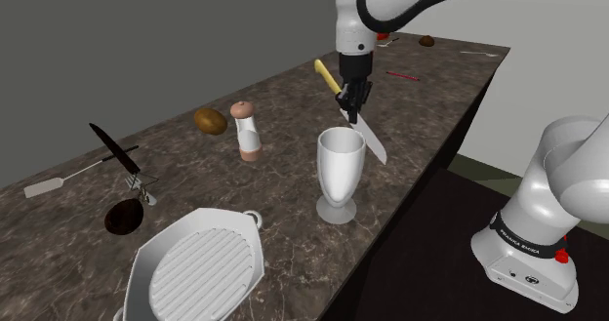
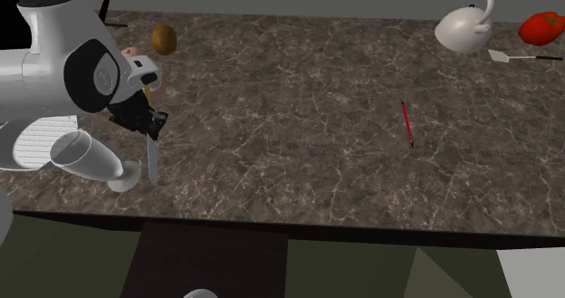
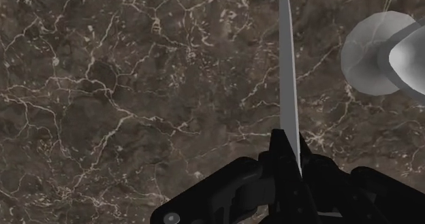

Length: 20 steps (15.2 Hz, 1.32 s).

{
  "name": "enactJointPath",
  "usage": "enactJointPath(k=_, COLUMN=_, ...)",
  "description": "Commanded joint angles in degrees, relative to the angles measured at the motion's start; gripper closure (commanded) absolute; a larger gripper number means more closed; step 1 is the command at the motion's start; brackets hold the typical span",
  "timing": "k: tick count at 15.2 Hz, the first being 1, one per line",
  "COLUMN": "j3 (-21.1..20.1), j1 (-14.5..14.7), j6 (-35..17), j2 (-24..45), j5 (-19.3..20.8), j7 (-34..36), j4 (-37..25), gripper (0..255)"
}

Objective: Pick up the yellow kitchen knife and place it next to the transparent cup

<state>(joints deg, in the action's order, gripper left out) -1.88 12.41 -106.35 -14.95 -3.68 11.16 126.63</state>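
Shoulder view, largest first: the dark marbled desk (image 1: 429,90) carries the pale, goblet-shaped cup (image 1: 339,173), standing upright. The knife (image 1: 371,141) hangs in the air by the cup's rim, on that view's right. Its long axis slants, yellow handle up, grey blade down. The black end effector (image 1: 351,99) pinches it near where handle meets blade. From the end effector the cup lies just off the blade's side, so lowering needs a sideways shift toward the cup too.
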Motion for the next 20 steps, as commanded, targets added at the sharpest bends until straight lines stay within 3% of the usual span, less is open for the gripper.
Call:
enactJointPath(k=1, j3=0.00, j1=0.00, j6=-1.63, j2=0.20, j5=-0.02, j7=-0.12, j4=1.41, gripper=255)
enactJointPath(k=20, j3=-0.18, j1=0.13, j6=-16.85, j2=6.10, j5=-0.38, j7=-0.84, j4=10.74, gripper=255)
